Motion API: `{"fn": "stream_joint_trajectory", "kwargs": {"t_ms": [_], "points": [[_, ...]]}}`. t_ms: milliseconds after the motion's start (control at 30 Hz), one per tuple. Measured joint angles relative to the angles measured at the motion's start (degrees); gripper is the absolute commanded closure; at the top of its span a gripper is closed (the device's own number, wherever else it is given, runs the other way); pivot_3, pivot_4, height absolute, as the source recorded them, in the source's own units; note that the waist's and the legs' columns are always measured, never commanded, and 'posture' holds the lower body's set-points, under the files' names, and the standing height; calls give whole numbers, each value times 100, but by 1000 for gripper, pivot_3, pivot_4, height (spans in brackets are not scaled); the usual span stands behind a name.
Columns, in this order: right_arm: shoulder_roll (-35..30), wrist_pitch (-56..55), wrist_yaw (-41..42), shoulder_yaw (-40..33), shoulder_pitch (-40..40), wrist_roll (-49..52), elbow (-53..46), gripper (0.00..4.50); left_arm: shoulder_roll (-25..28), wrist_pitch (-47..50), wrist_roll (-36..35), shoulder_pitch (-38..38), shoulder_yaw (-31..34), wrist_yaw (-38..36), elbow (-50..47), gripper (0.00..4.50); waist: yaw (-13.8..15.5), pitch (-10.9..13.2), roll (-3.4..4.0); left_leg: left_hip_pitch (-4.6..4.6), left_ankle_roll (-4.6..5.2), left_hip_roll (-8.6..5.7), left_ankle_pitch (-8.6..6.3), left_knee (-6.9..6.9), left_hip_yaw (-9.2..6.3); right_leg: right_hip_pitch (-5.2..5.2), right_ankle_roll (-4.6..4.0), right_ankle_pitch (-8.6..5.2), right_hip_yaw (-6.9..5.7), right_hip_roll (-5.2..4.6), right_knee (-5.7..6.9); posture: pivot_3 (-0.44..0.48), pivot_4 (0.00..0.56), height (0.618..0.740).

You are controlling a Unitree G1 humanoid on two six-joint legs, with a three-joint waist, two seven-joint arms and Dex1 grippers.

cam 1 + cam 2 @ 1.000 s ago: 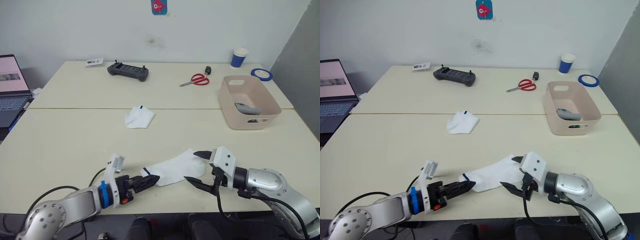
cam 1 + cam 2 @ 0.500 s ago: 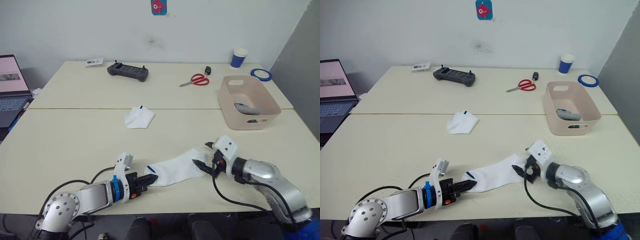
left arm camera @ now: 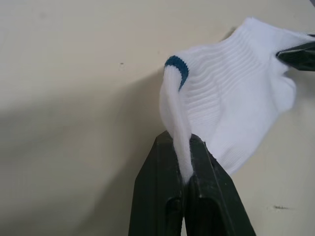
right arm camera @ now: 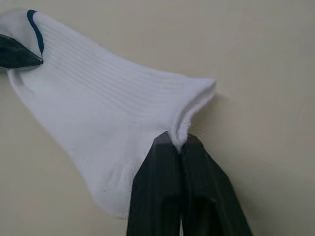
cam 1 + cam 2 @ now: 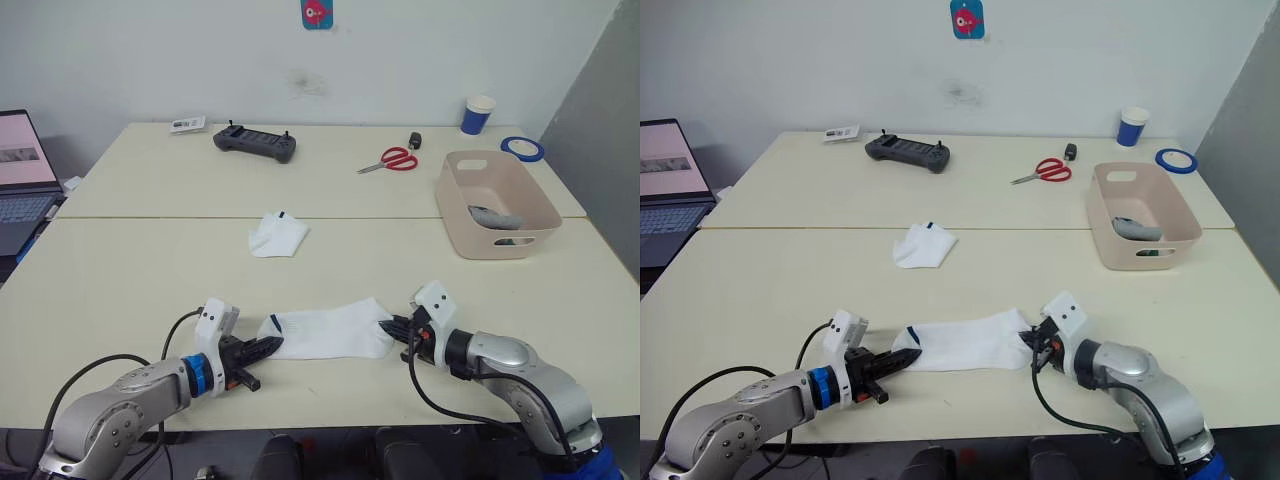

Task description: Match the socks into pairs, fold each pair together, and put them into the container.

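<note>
White sock [image 5: 328, 330], near front edge of the table [image 5: 140, 270]: lies stretched flat between the two grippers, cuff end with a dark-blue mark toward the robot's left, other end toward its right. Left gripper [image 5: 262, 349]: black fingers closed tight on the cuff edge, a thin fold of fabric pinched between them (plain in the left wrist view, where the sock [image 3: 231, 113] fans out beyond the fingers [image 3: 160, 196]). Right gripper [image 5: 396, 325]: fingers likewise closed, nipping the opposite edge of the same sock; in the right wrist view the cloth [image 4: 98, 103] spreads away from the pinch point and the left gripper's black tip [image 4: 17, 54] shows at the far cuff. Second white sock [image 5: 277, 235]: crumpled, small dark-blue mark at its top, lying alone near the middle of the table, well apart from both grippers. Container [image 5: 455, 215]: pale pink tub, right side of the table, well beyond the right gripper; holds a grey item [image 5: 494, 217], probably folded socks, with something darker glimpsed through the front handle slot. Other items along the far side: black handheld controller [image 5: 256, 142], red-handled scissors [image 5: 392, 159], blue paper cup [image 5: 478, 115], blue tape roll [image 5: 524, 148], small card [image 5: 188, 124]. Laptop [image 5: 25, 175], open, off the table's left edge.
</note>
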Motion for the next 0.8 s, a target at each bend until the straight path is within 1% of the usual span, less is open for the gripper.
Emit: {"fn": "stream_joint_trajectory", "kwargs": {"t_ms": [67, 167, 333, 467, 600, 633, 667, 733, 800], "points": [[19, -120, -111, -14, 138, -65, -99, 4477, -205, -33, 162, -92, 0, -86, 102, 4500, 3, 0, 0, -1, 0, -2, 0, 1, 1, 1, 4, 1, 0, -2, -1, 0, 150, 740], [8, -126, -182, -16, 437, -48, -305, 4477, -326, 164, 136, -182, 37, -98, 155, 4500, 25, -4, -6, -2, 0, 0, 0, 0, -8, 2, 4, 1, -7, -2, 0, 0, 150, 740], [-131, 128, -202, -72, 858, 103, -760, 4477, 54, 855, -143, 74, 331, -349, -156, 4500, -50, -6, -4, 2, 1, 5, -1, -3, -2, 0, 10, 3, -2, 0, 1, 0, 150, 740], [-142, 356, -236, -197, 878, 258, -918, 4477, 100, 1268, -381, 218, 527, -429, -325, 4500, -72, -6, -4, 2, 1, 6, -1, -4, -9, -1, 10, 2, -8, 1, 1, 0, 150, 740], [-144, 556, -285, -258, 753, 379, -915, 4477, 97, 1367, -295, 212, 536, -444, -359, 4500, -73, -6, -4, 2, 1, 4, -1, -3, -8, 1, 1, -3, -4, 1, 1, 0, 150, 740], [-148, 593, -327, -248, 694, 371, -895, 4015, 78, 1367, -261, 212, 534, -440, -373, 4500, -73, -6, -4, 2, 1, 3, -1, -3, -6, 0, 1, -3, -2, 0, 0, 0, 150, 740], [-150, 595, -358, -243, 655, 360, -870, 3824, 16, 1367, -228, 212, 544, -419, -396, 4500, -73, -6, -4, 2, 1, 1, -1, -3, -5, 1, 1, -3, -2, -1, -1, 0, 150, 740], [-163, 604, -420, -232, 646, 316, -831, 3165, -103, 1368, -189, 216, 547, -330, -452, 4500, -66, -6, -4, 1, 1, 1, -1, -3, -5, 1, 1, -3, -2, -2, -2, 0, 150, 740], [-174, 615, -460, -214, 637, 302, -784, 2526, -179, 1357, -151, 226, 547, -293, -472, 4040, -37, -7, -5, 1, 1, 1, -1, -2, -6, 1, 1, -3, -4, -3, -2, 0, 150, 740]]}}
